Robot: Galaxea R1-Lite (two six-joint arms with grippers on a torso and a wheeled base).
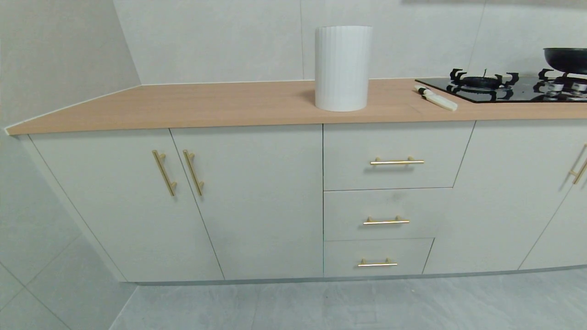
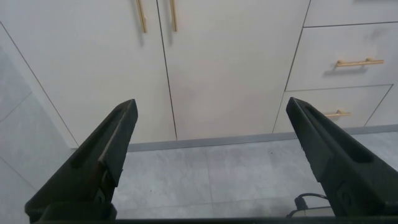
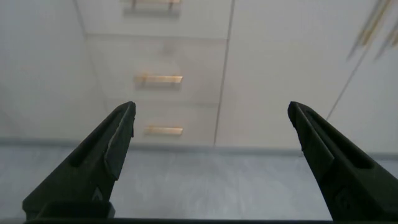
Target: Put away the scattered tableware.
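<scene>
A tall white ribbed container (image 1: 342, 68) stands on the wooden counter (image 1: 183, 105). To its right, a white-handled utensil (image 1: 436, 98) lies on the counter beside the hob. My left gripper (image 2: 210, 107) hangs low with its fingers wide open, facing the cupboard doors and the floor. My right gripper (image 3: 211, 109) is likewise open and holds nothing, facing the lower drawers.
A black gas hob (image 1: 509, 87) sits at the counter's right end with a dark pan (image 1: 566, 59) on it. Below are two cupboard doors with gold handles (image 1: 164, 173) and three drawers (image 1: 396, 161). Grey tiled floor (image 1: 321, 305) lies in front.
</scene>
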